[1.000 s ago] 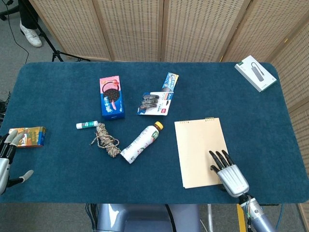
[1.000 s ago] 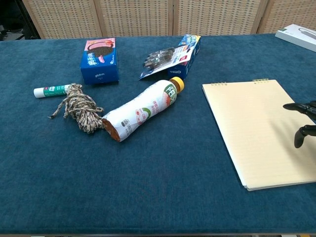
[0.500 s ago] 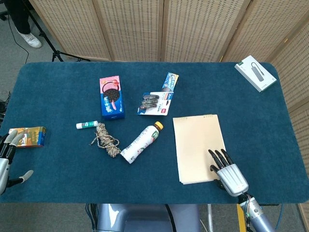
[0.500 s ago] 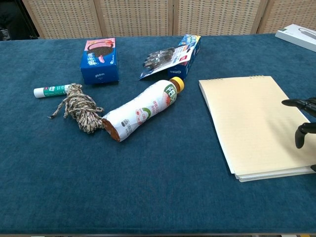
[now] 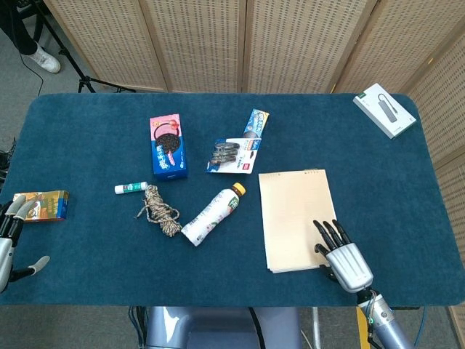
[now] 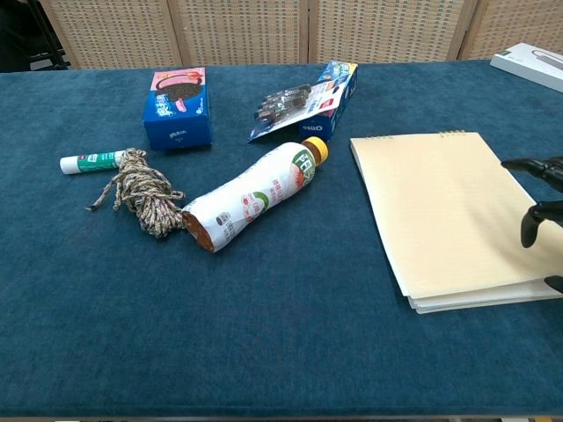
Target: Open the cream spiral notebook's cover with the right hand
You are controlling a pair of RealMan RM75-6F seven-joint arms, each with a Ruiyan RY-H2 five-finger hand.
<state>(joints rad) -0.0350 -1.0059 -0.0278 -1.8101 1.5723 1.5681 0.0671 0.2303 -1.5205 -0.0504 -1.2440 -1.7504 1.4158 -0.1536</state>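
Observation:
The cream spiral notebook [image 5: 296, 218] lies shut on the blue table, spiral at its far edge; the chest view shows it too [image 6: 440, 211]. My right hand [image 5: 341, 256] lies at its near right corner, fingers stretched forward and spread, with the tips on the cover. In the chest view only its dark fingertips [image 6: 538, 200] show at the right edge, over the notebook's right side. Holding nothing, my left hand [image 5: 13, 243] hangs off the table's near left corner with fingers apart.
A bottle [image 5: 213, 214] lies just left of the notebook. Further left are a rope bundle [image 5: 160, 211], a glue stick [image 5: 131, 188] and a cookie box [image 5: 168, 146]. A pen pack [image 5: 232, 155] sits behind the bottle. A white box [image 5: 385, 109] lies far right; a colourful box [image 5: 42, 205] near left.
The notebook has slid left and away from me under the right hand's fingertips, turning slightly. The right hand has barely shifted. The left hand is still.

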